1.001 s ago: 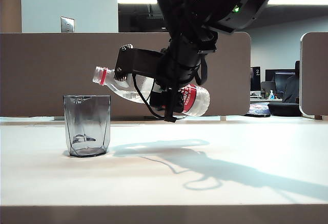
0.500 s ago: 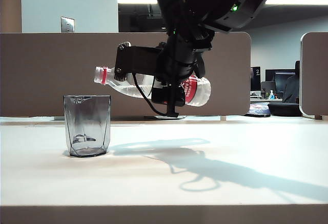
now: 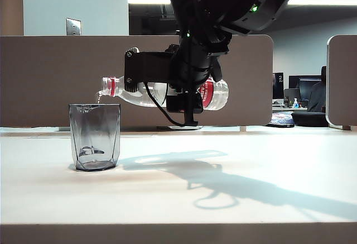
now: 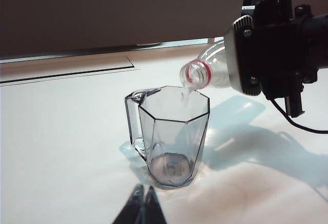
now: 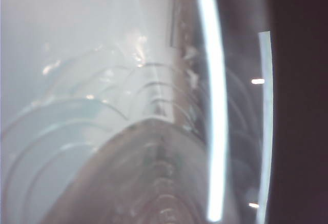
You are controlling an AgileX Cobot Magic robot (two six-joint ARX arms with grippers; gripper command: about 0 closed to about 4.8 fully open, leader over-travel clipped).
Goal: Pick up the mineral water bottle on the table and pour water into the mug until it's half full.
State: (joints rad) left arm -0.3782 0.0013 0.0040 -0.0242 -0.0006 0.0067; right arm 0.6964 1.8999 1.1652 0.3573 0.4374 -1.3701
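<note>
**Bottle tips over the mug – first water falling**

Exterior view: since a second ago the mineral water bottle [image 3: 162, 93] has swung from neck-raised to nearly level, its open mouth now just above the near rim of the mug [image 3: 95, 137], and a thin thread of water [image 3: 100, 97] has begun to drop. The right gripper [image 3: 187, 96] has its jaws clamped on the bottle at the label, above the white surface [image 3: 234, 199]. The mug stands almost empty.

Left wrist view: the left gripper [image 4: 143, 197] hangs near the mug, jaws together, holding nothing. The mug has a handle on the side away from the bottle.

Right wrist view: only ribbed clear plastic pressed close.

The bottle looks thin-walled and soft – a hard squeeze would likely spurt water, so the mid-body label grip suits it.
</note>
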